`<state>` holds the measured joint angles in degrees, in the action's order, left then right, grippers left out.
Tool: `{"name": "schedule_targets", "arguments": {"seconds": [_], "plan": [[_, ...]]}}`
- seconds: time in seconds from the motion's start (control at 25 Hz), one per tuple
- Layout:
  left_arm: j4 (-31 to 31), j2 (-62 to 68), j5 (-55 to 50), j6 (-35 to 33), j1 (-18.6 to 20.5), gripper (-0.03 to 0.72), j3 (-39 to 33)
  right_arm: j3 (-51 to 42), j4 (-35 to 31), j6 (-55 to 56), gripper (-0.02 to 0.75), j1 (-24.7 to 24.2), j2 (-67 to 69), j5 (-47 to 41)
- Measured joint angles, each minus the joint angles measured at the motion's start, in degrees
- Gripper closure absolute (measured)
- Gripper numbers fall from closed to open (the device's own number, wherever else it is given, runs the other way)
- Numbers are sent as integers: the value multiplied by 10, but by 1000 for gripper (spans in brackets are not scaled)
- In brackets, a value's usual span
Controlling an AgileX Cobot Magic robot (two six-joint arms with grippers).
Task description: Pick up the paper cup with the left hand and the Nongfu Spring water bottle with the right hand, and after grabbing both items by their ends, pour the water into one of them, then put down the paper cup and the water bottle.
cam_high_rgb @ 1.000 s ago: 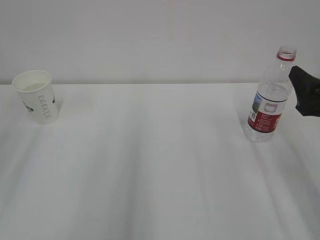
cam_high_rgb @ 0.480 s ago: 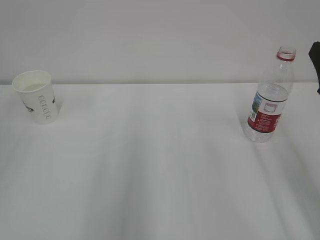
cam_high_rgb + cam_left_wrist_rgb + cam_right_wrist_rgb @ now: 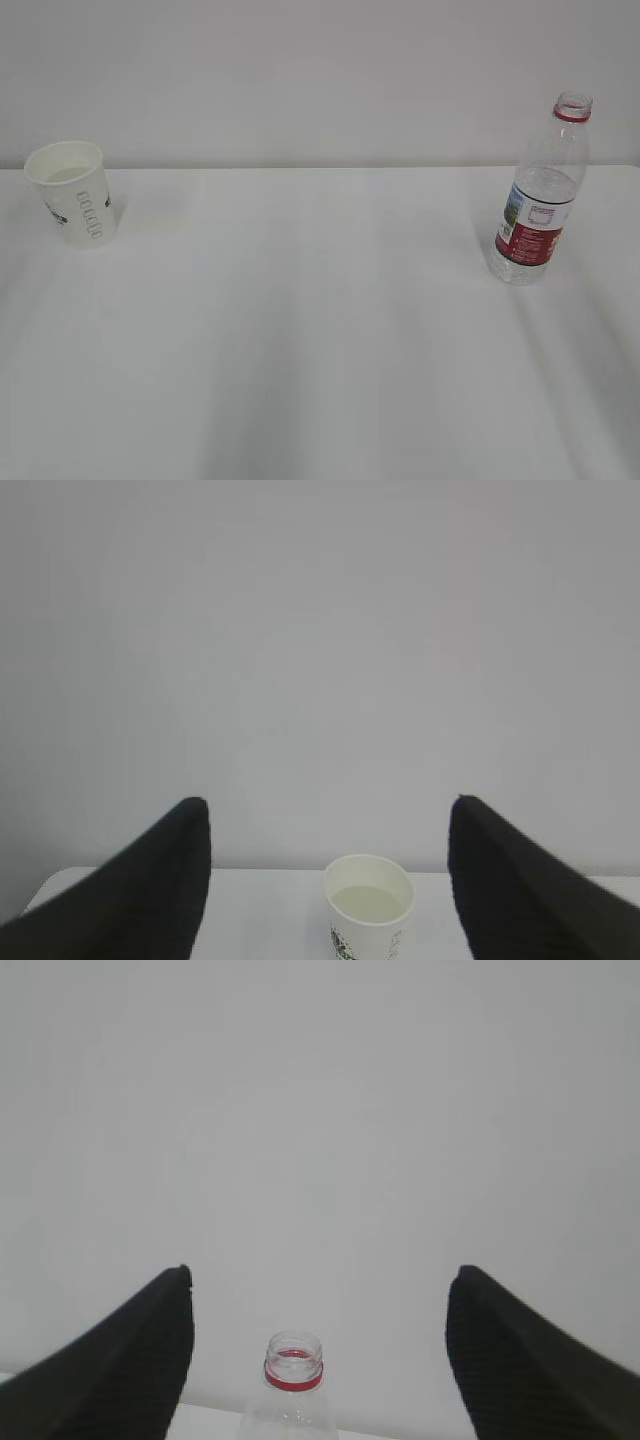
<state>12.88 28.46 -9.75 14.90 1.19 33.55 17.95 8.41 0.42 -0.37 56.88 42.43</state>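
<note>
The paper cup stands upright at the far left of the white table, pale water pooled inside, and the left hand hovers in front of it with its fingers spread wide and empty. Well apart, at the far right, the uncapped Nongfu Spring water bottle stands upright, partly filled. The right hand frames the bottle's red neck ring with jaws spread wide, touching nothing.

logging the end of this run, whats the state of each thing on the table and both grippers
paper cup: upright on the table, pale liquid inside, free of any gripper
Nongfu Spring water bottle: upright, uncapped, partly filled, free of any gripper
left gripper: open, empty, cup ahead between its fingers
right gripper: open, empty, bottle neck ahead between its fingers
</note>
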Motion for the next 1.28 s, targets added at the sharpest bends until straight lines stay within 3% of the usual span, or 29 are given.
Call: {"name": "schedule_targets", "arguments": {"seconds": [0.52,0.92,1.28], "plan": [[-4,-36,-160,0,0,151,122,-1,4,0,148,0,-205,-182],[-11,-74,-254,-20,0,157,129,41,6,5,148,0,-327,-400],[-72,-75,-384,-75,-15,169,130,94,6,9,148,4,-373,-620]]}}
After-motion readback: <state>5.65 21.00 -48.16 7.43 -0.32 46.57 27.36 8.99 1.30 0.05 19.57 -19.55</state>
